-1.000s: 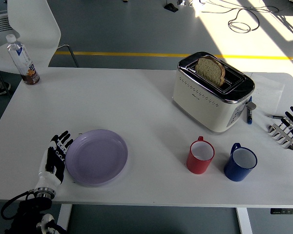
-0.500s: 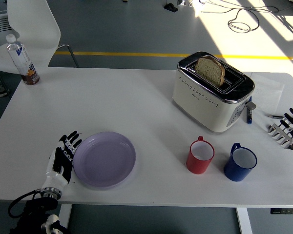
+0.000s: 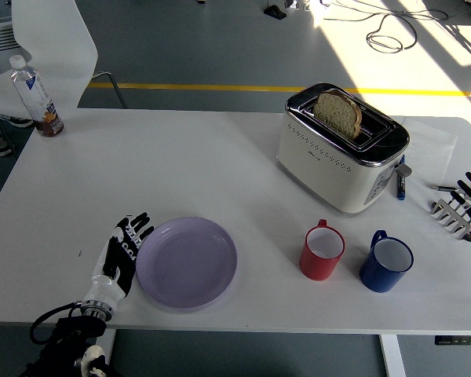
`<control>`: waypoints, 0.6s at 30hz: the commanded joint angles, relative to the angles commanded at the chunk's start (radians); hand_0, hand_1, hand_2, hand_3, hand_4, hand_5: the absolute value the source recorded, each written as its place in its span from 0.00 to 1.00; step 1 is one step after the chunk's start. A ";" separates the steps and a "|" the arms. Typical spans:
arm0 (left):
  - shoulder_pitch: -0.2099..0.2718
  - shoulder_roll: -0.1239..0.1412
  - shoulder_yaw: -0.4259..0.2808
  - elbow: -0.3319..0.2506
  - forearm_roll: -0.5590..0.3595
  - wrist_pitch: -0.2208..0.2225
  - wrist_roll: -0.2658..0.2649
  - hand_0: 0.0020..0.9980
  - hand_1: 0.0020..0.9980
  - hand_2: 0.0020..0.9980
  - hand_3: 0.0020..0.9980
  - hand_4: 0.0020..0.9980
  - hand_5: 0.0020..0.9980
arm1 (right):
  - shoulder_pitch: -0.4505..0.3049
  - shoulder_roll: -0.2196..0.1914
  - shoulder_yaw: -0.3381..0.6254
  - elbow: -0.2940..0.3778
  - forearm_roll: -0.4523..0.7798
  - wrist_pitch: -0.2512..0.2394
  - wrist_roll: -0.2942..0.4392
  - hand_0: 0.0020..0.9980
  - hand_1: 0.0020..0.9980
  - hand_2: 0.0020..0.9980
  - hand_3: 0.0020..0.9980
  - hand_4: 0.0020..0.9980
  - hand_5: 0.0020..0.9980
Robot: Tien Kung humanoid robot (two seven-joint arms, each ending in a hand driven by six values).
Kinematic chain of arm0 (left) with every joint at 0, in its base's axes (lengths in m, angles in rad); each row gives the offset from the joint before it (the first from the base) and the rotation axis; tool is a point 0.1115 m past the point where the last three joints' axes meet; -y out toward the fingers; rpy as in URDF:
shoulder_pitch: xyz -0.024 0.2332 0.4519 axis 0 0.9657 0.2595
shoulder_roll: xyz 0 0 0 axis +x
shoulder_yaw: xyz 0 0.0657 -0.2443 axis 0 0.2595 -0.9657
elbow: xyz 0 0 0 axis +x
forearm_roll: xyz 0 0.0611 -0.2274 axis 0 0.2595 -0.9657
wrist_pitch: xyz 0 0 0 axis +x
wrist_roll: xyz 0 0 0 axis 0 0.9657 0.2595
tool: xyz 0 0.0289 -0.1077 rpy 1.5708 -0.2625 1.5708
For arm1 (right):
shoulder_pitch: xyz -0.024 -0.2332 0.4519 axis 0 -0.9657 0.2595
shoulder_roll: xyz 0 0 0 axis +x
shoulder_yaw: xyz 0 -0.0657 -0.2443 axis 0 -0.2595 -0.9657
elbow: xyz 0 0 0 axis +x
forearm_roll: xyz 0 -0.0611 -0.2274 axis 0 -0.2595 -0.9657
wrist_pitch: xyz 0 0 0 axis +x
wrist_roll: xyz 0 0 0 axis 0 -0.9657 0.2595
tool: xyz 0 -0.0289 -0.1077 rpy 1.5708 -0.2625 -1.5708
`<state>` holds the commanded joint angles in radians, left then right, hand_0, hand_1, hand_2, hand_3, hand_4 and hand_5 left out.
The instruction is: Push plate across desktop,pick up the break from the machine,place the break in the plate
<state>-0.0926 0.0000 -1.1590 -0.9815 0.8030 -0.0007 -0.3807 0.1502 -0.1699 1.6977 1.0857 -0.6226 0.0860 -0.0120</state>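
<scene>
Plate [image 3: 187,262] of lilac lies on the white table [image 3: 220,157] near its front edge, left of the red mug [image 3: 323,252]. The left hand [image 3: 122,253], fingers straight and holding nothing, presses flat against its left rim: the push step (only one view here). The right hand [image 3: 461,206] rests open at the right edge. Next, I judge, it must reach the bread [image 3: 338,113] standing in the toaster [image 3: 341,147].
</scene>
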 joint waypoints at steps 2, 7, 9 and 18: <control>-0.004 0.000 0.010 -0.002 -0.002 -0.006 0.002 0.86 0.86 0.88 0.80 0.52 1.00 | 0.000 0.000 0.002 0.000 0.000 0.000 0.000 0.78 0.74 0.74 0.74 0.47 0.82; -0.011 0.000 0.029 0.000 -0.017 -0.020 0.005 0.86 0.86 0.88 0.80 0.52 1.00 | 0.001 0.000 0.002 0.000 0.000 0.000 0.000 0.78 0.74 0.74 0.74 0.47 0.82; -0.014 0.000 0.036 0.002 -0.021 -0.023 0.006 0.86 0.85 0.88 0.80 0.52 1.00 | 0.001 0.001 0.002 0.000 0.000 0.000 0.000 0.78 0.74 0.74 0.74 0.47 0.83; -0.044 0.000 0.073 0.026 -0.042 -0.032 0.006 0.85 0.85 0.88 0.79 0.51 1.00 | 0.004 0.002 0.004 0.000 0.000 -0.001 0.000 0.78 0.74 0.74 0.74 0.47 0.82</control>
<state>-0.1361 0.0000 -1.0864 -0.9550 0.7606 -0.0331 -0.3749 0.1539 -0.1675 1.7017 1.0855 -0.6224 0.0854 -0.0117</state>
